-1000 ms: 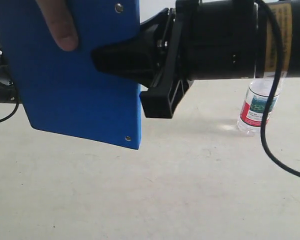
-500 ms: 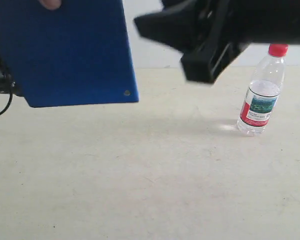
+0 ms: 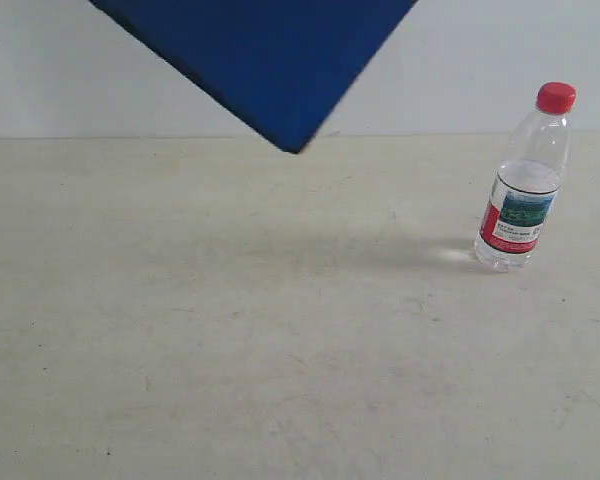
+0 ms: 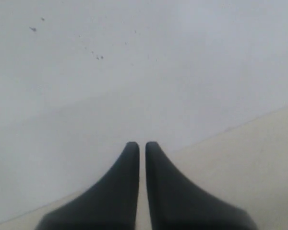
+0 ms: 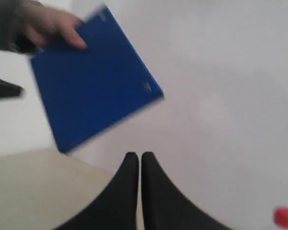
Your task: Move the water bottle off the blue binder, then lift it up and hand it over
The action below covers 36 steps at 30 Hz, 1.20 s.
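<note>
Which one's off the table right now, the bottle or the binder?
The blue binder, held up by a person's hand; the water bottle stands upright on the table.

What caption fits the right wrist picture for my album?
A hand holds the flat blue hard-cover binder past the shut black tool.

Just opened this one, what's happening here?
A person's hand holds the blue binder in the air, above the table. The water bottle stands upright on the table, apart from the binder, with nothing touching it. The left claw and right claw are both shut and empty, so the handover looks done.
</note>
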Motion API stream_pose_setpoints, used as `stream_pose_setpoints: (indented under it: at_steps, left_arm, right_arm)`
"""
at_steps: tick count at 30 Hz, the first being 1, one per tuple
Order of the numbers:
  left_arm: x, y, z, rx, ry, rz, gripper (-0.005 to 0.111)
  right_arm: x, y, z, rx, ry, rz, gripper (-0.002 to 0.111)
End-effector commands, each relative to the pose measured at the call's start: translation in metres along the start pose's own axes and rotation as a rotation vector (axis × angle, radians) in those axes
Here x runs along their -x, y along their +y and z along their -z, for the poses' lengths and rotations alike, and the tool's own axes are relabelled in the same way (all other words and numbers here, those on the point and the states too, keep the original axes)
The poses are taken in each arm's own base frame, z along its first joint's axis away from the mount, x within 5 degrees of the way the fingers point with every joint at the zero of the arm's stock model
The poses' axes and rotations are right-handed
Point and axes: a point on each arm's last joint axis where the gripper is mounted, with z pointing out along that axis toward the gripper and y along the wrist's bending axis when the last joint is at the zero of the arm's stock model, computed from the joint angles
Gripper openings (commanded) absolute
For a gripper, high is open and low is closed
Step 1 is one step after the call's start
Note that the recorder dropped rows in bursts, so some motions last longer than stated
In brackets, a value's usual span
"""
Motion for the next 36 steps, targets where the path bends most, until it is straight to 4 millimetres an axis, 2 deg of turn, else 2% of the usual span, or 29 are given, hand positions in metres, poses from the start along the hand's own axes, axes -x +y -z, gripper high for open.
stream_pose_setpoints:
  at_steps: [1, 4, 6, 9, 11, 14, 26, 28, 30, 33, 36]
  left_arm:
    - [-0.004, -0.008, 0.044, 0.031, -0.114, 0.056, 0.004]
    - [-0.017, -0.012, 0.063, 0.067, -0.139, 0.065, 0.004]
    - [-0.031, -0.012, 0.069, 0.105, -0.125, 0.079, 0.004]
    - [-0.05, -0.01, 0.076, 0.189, -0.087, 0.087, 0.004]
    - [-0.061, -0.008, 0.08, 0.242, -0.061, 0.091, 0.004]
    - [-0.072, -0.005, 0.083, 0.301, -0.032, 0.096, 0.004]
    - [-0.078, -0.002, 0.084, 0.34, -0.005, 0.098, 0.004]
    - [-0.078, -0.002, 0.084, 0.34, -0.005, 0.098, 0.004]
    - [-0.078, -0.002, 0.084, 0.34, -0.005, 0.098, 0.004]
    - [-0.078, -0.002, 0.084, 0.34, -0.005, 0.098, 0.004]
    - [-0.078, -0.002, 0.084, 0.34, -0.005, 0.098, 0.004]
  right_arm:
    - [-0.022, -0.023, -0.005, -0.275, 0.086, -0.002, 0.0]
    - [-0.025, -0.036, -0.006, -0.424, 0.111, -0.013, 0.0]
    - [-0.033, -0.038, -0.01, -0.441, 0.173, 0.01, 0.0]
    - [-0.055, -0.02, -0.018, -0.22, 0.296, 0.206, 0.0]
    - [-0.069, 0.002, -0.02, 0.049, 0.332, 0.342, 0.0]
    - [-0.07, 0.023, -0.018, 0.291, 0.293, 0.402, 0.0]
    - [-0.07, 0.02, -0.019, 0.249, 0.3, 0.377, 0.0]
    - [-0.07, 0.015, -0.019, 0.198, 0.31, 0.374, 0.0]
    - [-0.069, 0.015, -0.02, 0.178, 0.307, 0.294, 0.0]
    - [-0.063, 0.014, -0.022, 0.12, 0.252, -0.001, 0.0]
    - [-0.054, 0.01, -0.024, 0.075, 0.123, 0.127, 0.0]
